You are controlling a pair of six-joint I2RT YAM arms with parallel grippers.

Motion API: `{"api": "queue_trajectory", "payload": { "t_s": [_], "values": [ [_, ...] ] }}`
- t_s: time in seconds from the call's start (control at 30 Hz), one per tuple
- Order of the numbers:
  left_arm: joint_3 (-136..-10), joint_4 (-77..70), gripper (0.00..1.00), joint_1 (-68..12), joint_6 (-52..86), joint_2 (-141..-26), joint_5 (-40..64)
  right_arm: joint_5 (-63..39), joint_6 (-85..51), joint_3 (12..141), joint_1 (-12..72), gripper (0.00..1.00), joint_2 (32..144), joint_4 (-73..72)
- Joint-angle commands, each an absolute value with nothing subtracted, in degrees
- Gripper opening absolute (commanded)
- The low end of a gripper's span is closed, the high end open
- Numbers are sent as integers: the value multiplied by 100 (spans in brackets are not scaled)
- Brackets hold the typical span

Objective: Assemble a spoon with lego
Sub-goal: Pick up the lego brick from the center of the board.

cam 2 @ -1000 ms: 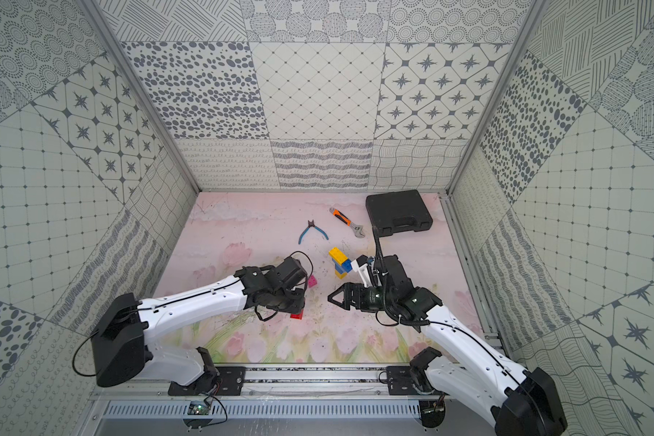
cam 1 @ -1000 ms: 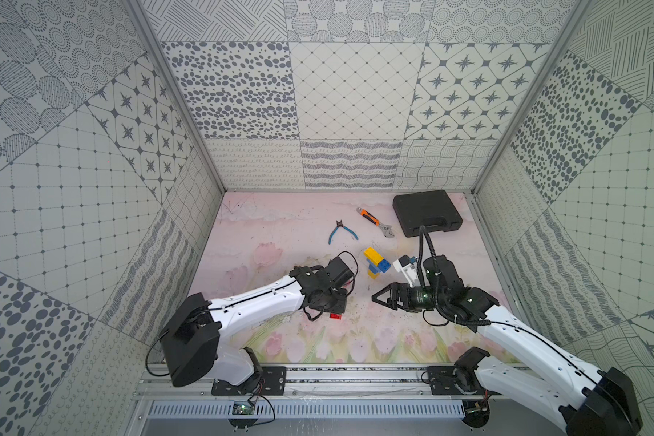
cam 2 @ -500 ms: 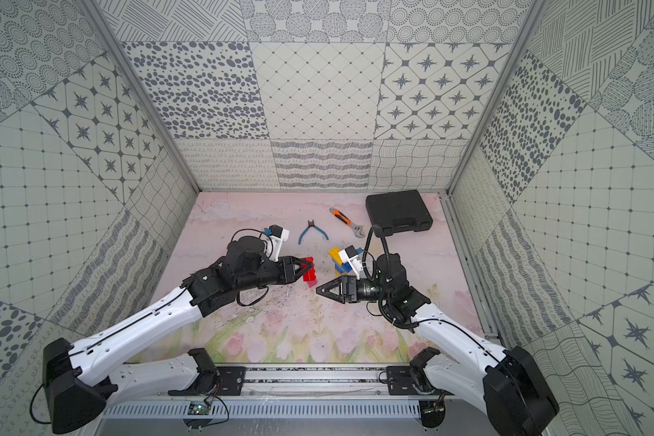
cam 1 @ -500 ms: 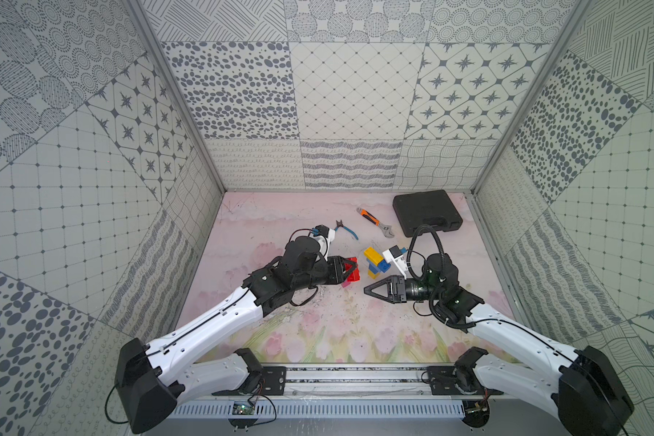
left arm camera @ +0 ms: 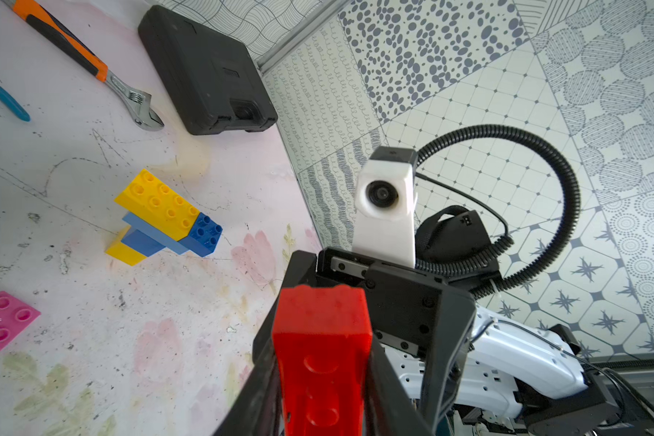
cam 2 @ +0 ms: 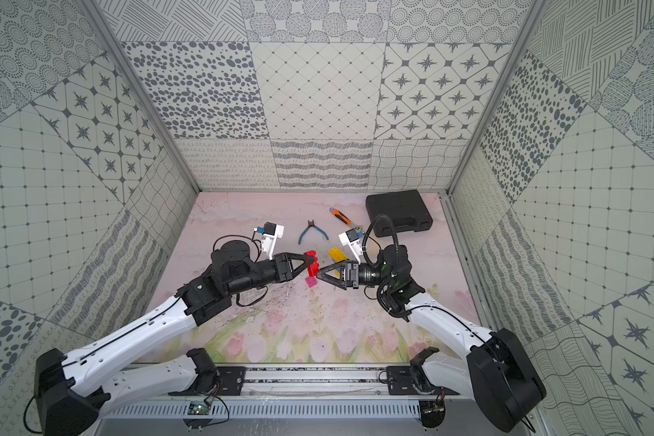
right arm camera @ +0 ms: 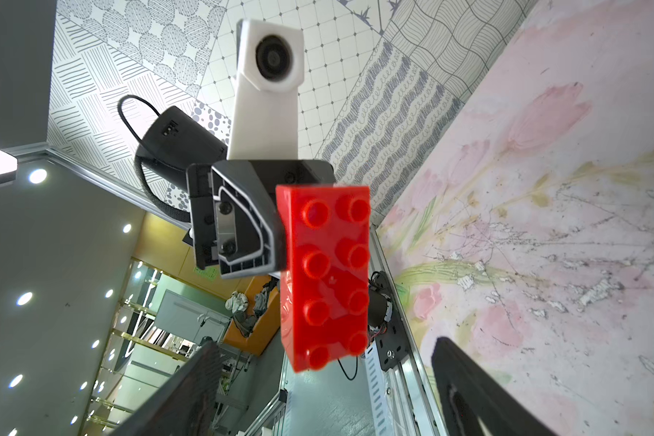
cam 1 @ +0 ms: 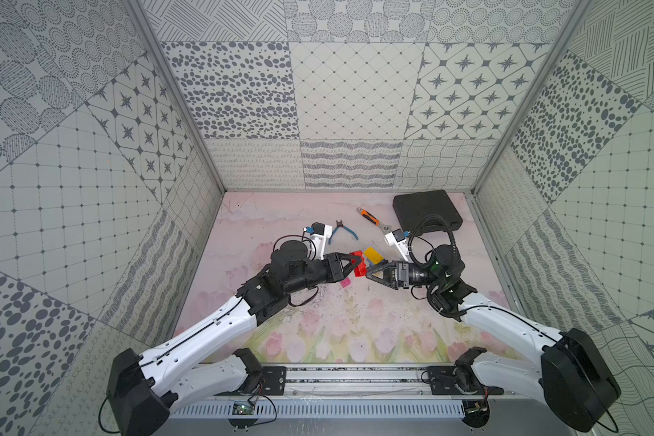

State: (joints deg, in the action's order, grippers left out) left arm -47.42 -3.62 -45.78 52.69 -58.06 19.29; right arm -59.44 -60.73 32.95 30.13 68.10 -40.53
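Left claw (cam 1: 357,259) tight on red brick (right arm camera: 325,271), right claw (cam 1: 369,275) wide about its end.

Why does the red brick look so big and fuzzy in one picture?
Left wrist view: the red brick sits close to the lens, so it looks huge and soft, while the yellow-and-blue stack stays sharp. Right wrist view: the same brick looks crisp, studs clear.

A robotics lab test cell: the bench (cam 1: 265,219), under a floral print, is boxed on three sides by patterned wall panels (cam 1: 352,90) in metal framing, with the left arm (cam 1: 219,324) and right arm (cam 1: 506,321) bolted to a rail (cam 1: 355,390) along its front edge. Beyond, the right wrist view shows a room with recessed ceiling lights (right arm camera: 38,176).
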Motion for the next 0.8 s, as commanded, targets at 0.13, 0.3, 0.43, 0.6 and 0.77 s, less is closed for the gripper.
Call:
{"api": "queue_trajectory", "payload": {
  "t_s": [0.13, 0.3, 0.43, 0.6, 0.77],
  "values": [
    [-4636, -1150, 14, -4563, 5591, -5695, 2256, -6208, -6357, 3709, 2877, 86, 7129, -4897],
    [-4589, -1170, 14, -4562, 5603, -5682, 2285, -6280, -6381, 3824, 2855, 82, 7270, -4896],
    [-4576, -1178, 14, -4562, 5599, -5709, 2294, -6332, -6460, 3844, 2856, 78, 7339, -4979],
    [-4553, -1194, 13, -4566, 5581, -5710, 2268, -6346, -6440, 3798, 2851, 74, 7393, -4944],
    [-4553, -1222, 12, -4563, 5585, -5764, 2303, -6335, -6552, 3768, 2854, 69, 7483, -5150]
  ]
}}
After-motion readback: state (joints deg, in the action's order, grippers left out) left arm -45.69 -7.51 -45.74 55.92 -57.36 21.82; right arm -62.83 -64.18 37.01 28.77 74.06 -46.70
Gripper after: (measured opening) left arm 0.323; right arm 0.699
